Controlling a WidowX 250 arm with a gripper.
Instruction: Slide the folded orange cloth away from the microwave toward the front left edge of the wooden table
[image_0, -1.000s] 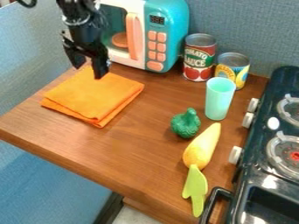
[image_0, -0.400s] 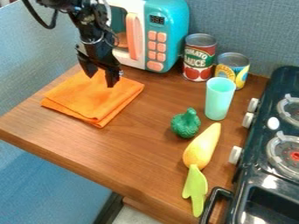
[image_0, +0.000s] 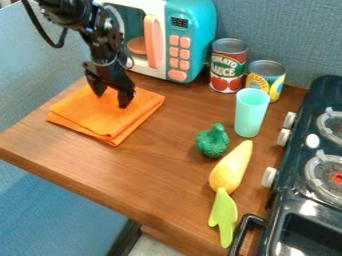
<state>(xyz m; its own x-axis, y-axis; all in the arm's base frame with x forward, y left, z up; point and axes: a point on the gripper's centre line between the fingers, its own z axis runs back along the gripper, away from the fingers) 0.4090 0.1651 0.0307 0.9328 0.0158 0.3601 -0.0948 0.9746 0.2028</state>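
My gripper (image_0: 111, 100) hangs at the upper left over the folded orange cloth (image_0: 100, 119), its two fingers apart and pointing down with nothing visible between them. The fingertips are at or just above the cloth's upper part; whether they touch it I cannot tell. The cloth lies flat on the wooden counter (image_0: 163, 175), and the arm covers some of its back edge.
Behind stands a toy microwave (image_0: 190, 42), with a tomato can (image_0: 228, 65) and a yellow can (image_0: 266, 80) beside it. Rightward are a mint cup (image_0: 252, 113), green toy broccoli (image_0: 212, 141), yellow toy vegetable (image_0: 231, 167), lime-green toy knife (image_0: 224, 217) and stove (image_0: 314, 165).
The gripper has moved rightward and down over the cloth, and most recently lower and slightly left. The cloth and the other objects have kept their places.
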